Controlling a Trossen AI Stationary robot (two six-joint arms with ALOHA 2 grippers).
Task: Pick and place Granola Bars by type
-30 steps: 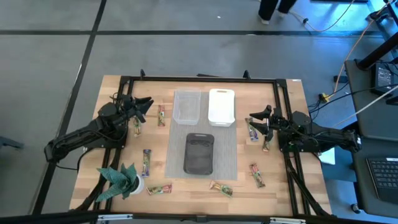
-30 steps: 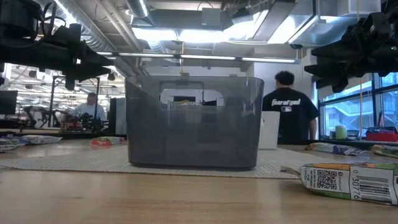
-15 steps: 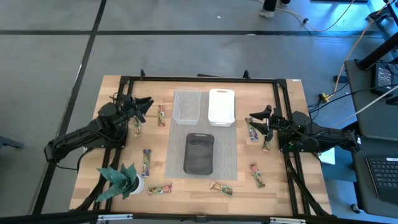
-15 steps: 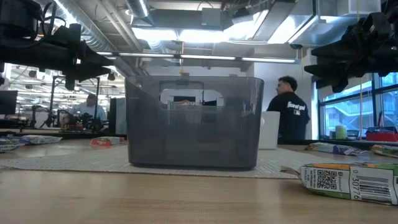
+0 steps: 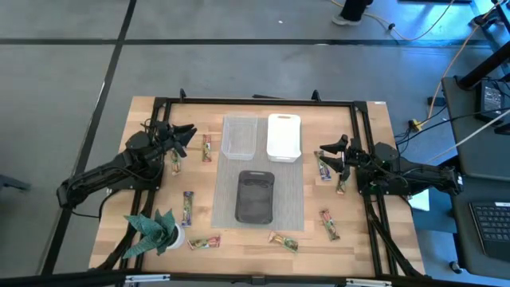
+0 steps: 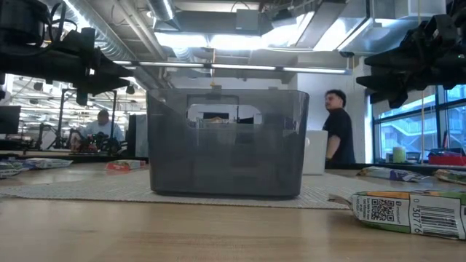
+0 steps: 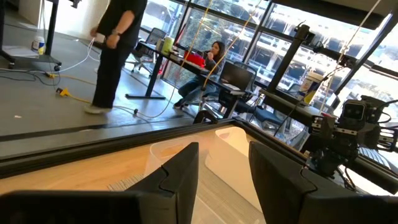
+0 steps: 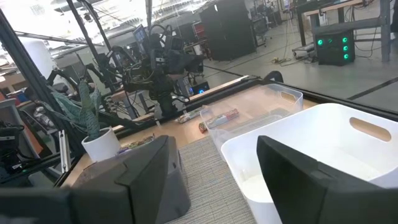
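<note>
Both tools hang above the bench with their fingers apart and nothing between them: we see the left tool (image 5: 186,132) over the left side, near a bar, and the right tool (image 5: 328,151) over the right side, just beside two more bars.

We count the Granola Bars scattered flat on the bare wood around a grey woven mat (image 5: 291,199). On the left lie one bar (image 5: 207,147) beside the clear tray (image 5: 239,135), one (image 5: 175,162) under the left arm, one (image 5: 188,208) lower down and one (image 5: 204,241) next to the potted plant (image 5: 155,231). On the right lie one (image 5: 323,167) and one (image 5: 342,180) by the right tool, one (image 5: 329,224) nearer the front, and one (image 5: 284,241) at the mat's front edge. None sits in a tray.

On the mat stand the clear tray and a white tray (image 5: 284,136) side by side, with a dark grey bin (image 5: 256,196) in front of them.

Around the bench we see grey floor with dark lines. In the low view the room behind shows ceiling lights, windows, a standing person in a dark shirt (image 6: 336,135) and a seated person (image 6: 100,127) at desks.
</note>
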